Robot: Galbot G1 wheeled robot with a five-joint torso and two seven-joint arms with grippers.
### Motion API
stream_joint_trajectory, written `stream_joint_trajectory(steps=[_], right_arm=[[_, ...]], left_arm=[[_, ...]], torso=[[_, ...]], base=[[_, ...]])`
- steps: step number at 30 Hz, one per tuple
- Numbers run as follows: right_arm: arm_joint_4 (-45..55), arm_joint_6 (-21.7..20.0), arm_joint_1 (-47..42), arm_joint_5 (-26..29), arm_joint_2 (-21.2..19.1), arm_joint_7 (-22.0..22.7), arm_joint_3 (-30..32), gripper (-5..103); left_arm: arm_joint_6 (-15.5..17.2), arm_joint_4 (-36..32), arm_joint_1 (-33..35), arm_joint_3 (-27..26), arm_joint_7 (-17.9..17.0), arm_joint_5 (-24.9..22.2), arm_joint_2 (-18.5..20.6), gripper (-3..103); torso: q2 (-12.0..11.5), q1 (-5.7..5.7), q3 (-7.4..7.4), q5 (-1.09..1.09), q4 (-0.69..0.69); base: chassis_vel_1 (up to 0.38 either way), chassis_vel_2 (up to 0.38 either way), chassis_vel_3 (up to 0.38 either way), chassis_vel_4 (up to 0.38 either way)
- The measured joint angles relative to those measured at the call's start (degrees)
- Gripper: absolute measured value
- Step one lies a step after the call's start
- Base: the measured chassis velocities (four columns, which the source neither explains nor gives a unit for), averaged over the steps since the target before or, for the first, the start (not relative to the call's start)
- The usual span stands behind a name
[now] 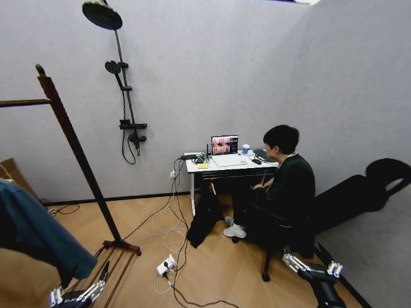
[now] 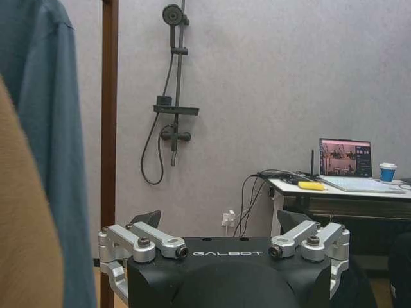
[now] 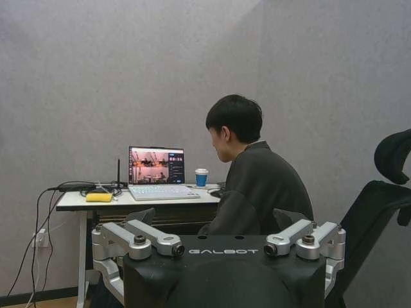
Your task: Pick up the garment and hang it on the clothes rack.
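Note:
The garment (image 1: 38, 231), a teal-blue top, hangs at the lower left of the head view and runs off the left edge. What holds it up is hidden. In the left wrist view the garment (image 2: 48, 128) hangs close beside the post. The clothes rack (image 1: 77, 154) is dark reddish-brown wood, with a knob-topped post slanting down to a floor base and a rail (image 1: 22, 102) running off the left edge. The rack's post (image 2: 109, 128) stands upright near the garment. My left gripper (image 1: 78, 294) (image 2: 220, 221) is low, just below the garment, open and empty. My right gripper (image 1: 313, 263) (image 3: 215, 218) is low at the right, open and empty.
A tan coat (image 2: 26, 244) hangs in front of the garment. A black shower pole (image 1: 125, 90) is fixed to the back wall. A person sits at a white desk (image 1: 225, 163) with a laptop. Cables and a power strip (image 1: 166, 265) lie on the floor. A black chair (image 1: 366, 192) stands at the right.

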Motion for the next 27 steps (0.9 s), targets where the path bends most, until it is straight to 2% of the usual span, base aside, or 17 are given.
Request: stream_joint_trajectory(steps=[5,6,9,11,12,13,16,17,18,22,23,25,27], right_arm=[[0.0,0.0,0.0,0.0,0.0,0.0,0.0,100],[0.0,0.0,0.0,0.0,0.0,0.0,0.0,100],[0.0,0.0,0.0,0.0,0.0,0.0,0.0,100],[0.0,0.0,0.0,0.0,0.0,0.0,0.0,100],[0.0,0.0,0.0,0.0,0.0,0.0,0.0,100],[0.0,0.0,0.0,0.0,0.0,0.0,0.0,100],[0.0,0.0,0.0,0.0,0.0,0.0,0.0,100],[0.0,0.0,0.0,0.0,0.0,0.0,0.0,100],[0.0,0.0,0.0,0.0,0.0,0.0,0.0,100],[0.0,0.0,0.0,0.0,0.0,0.0,0.0,100],[0.0,0.0,0.0,0.0,0.0,0.0,0.0,100],[0.0,0.0,0.0,0.0,0.0,0.0,0.0,100],[0.0,0.0,0.0,0.0,0.0,0.0,0.0,100]], left_arm=[[0.0,0.0,0.0,0.0,0.1,0.0,0.0,100],[0.0,0.0,0.0,0.0,0.0,0.0,0.0,100],[0.0,0.0,0.0,0.0,0.0,0.0,0.0,100],[0.0,0.0,0.0,0.0,0.0,0.0,0.0,100],[0.0,0.0,0.0,0.0,0.0,0.0,0.0,100],[0.0,0.0,0.0,0.0,0.0,0.0,0.0,100],[0.0,0.0,0.0,0.0,0.1,0.0,0.0,100],[0.0,0.0,0.0,0.0,0.0,0.0,0.0,100],[0.0,0.0,0.0,0.0,0.0,0.0,0.0,100],[0.0,0.0,0.0,0.0,0.1,0.0,0.0,100],[0.0,0.0,0.0,0.0,0.0,0.0,0.0,100],[0.0,0.0,0.0,0.0,0.0,0.0,0.0,100],[0.0,0.0,0.0,0.0,0.1,0.0,0.0,100]], torso=[[0.0,0.01,0.01,0.08,-0.01],[0.0,-0.02,-0.01,-0.05,0.00],[0.0,-0.02,0.00,0.10,-0.01],[0.0,-0.02,0.01,0.09,-0.01],[0.0,-0.03,-0.01,-0.06,-0.01],[0.0,-0.03,0.00,0.08,0.00],[0.0,0.01,0.02,0.12,-0.01],[0.0,-0.01,0.00,-0.06,0.00],[0.0,-0.02,0.00,0.04,-0.01],[0.0,0.02,0.02,0.12,-0.01],[0.0,0.00,0.00,-0.08,0.00],[0.0,0.01,0.02,0.10,-0.01],[0.0,0.02,0.02,0.12,-0.01]], base=[[0.346,-0.340,-0.350,0.345],[0.375,-0.371,-0.359,0.368],[0.382,-0.368,-0.385,0.367],[0.353,-0.393,-0.380,0.371],[0.353,-0.369,-0.311,0.387],[0.355,-0.369,-0.366,0.345],[0.367,-0.362,-0.362,0.349],[0.332,-0.361,-0.352,0.352],[0.357,-0.334,-0.311,0.352],[0.355,-0.321,-0.357,0.347],[0.347,-0.367,-0.347,0.352],[0.367,-0.363,-0.372,0.344],[0.352,-0.364,-0.393,0.349]])
